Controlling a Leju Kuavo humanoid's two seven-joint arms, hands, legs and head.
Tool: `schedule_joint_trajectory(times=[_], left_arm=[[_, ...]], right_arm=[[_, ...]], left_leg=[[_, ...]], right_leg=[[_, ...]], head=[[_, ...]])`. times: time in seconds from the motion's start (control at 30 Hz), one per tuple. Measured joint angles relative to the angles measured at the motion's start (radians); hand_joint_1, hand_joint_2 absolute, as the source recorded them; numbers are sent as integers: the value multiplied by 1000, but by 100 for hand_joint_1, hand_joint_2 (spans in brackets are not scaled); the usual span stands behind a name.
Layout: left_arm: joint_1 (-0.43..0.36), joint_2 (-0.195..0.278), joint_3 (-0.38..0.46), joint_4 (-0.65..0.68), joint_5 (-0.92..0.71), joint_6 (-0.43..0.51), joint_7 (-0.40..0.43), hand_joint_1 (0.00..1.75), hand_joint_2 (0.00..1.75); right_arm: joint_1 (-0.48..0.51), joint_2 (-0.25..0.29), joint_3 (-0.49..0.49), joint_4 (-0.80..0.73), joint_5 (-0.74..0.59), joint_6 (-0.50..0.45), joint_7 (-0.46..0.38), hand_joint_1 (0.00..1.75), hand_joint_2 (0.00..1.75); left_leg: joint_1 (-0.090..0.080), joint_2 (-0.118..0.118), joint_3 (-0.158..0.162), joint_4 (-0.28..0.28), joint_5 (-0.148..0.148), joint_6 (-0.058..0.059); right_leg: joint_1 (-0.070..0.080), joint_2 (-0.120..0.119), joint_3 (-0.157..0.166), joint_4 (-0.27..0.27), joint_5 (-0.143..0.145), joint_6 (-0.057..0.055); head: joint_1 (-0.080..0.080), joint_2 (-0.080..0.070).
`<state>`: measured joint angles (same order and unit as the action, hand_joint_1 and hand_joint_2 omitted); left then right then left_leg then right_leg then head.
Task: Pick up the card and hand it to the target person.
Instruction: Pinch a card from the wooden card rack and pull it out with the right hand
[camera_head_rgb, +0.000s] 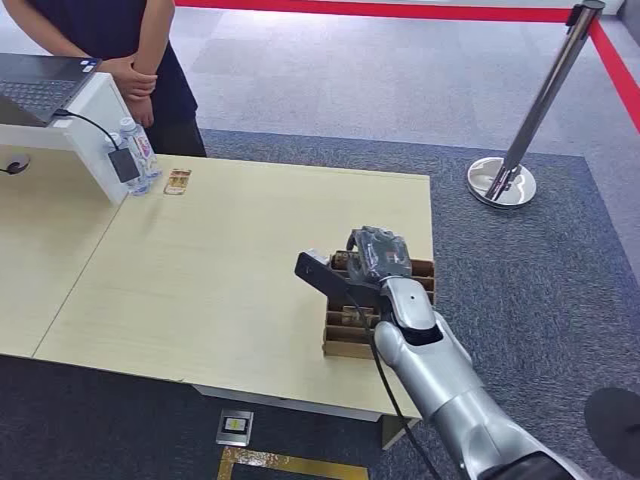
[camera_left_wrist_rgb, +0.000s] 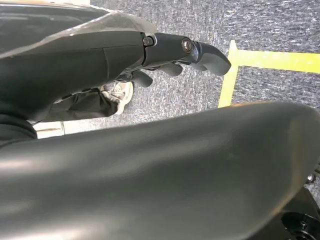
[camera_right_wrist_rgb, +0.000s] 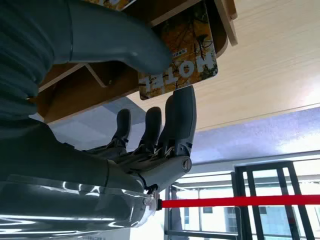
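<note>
My right hand (camera_right_wrist_rgb: 151, 100) sits at the wooden card rack (camera_head_rgb: 419, 270), thumb and fingers (camera_right_wrist_rgb: 181, 120) pinching the "HOTEL" card (camera_right_wrist_rgb: 181, 55) to lift it free. The person (camera_head_rgb: 113, 40) waits across the table (camera_head_rgb: 226, 270). My left hand (camera_left_wrist_rgb: 170, 55) hangs by my side, fingers loosely extended, holding nothing.

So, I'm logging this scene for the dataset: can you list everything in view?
table: one, light wood, centre.
card holder: one, brown, slotted, at the table's near right edge.
card: one, yellow-orange, printed HOTEL, in the holder, between the right hand's thumb and fingers.
second card: one, yellowish, flat on the far side of the table.
water bottles: two, clear, beside a white box.
laptop: one, dark, far left.
barrier post: one, silver, right, on carpet.
person: one, dark clothes, behind the table.
right hand: grey, at the holder.
left hand: dark, hanging over the floor.
</note>
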<state>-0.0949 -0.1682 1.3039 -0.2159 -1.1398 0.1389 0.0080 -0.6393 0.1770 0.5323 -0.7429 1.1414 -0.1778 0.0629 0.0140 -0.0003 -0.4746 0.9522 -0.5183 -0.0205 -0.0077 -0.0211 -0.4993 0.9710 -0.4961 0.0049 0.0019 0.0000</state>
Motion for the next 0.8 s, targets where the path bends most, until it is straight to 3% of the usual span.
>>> schedule_joint_trajectory(times=[0.23,0.33,0.4,0.8], left_arm=[[0,0,0,0,0,4,1,0,0],[0,0,0,0,0,4,1,0,0],[0,0,0,0,0,5,1,0,0],[1,0,0,0,3,5,-1,0,0]], right_arm=[[-2,0,-4,9,0,-1,0,115,175],[-2,-1,-5,12,-1,-1,0,157,175],[-3,-1,-5,13,-1,-2,-1,175,175],[5,-2,-7,2,18,-19,-13,175,175]], left_leg=[[0,0,0,0,0,0],[0,0,0,0,0,0],[0,0,0,0,0,0],[0,0,0,0,0,0]], right_leg=[[0,0,0,0,0,0],[0,0,0,0,0,0],[0,0,0,0,0,0],[0,0,0,0,1,0]], head=[[0,0],[0,0],[0,0],[0,0]])
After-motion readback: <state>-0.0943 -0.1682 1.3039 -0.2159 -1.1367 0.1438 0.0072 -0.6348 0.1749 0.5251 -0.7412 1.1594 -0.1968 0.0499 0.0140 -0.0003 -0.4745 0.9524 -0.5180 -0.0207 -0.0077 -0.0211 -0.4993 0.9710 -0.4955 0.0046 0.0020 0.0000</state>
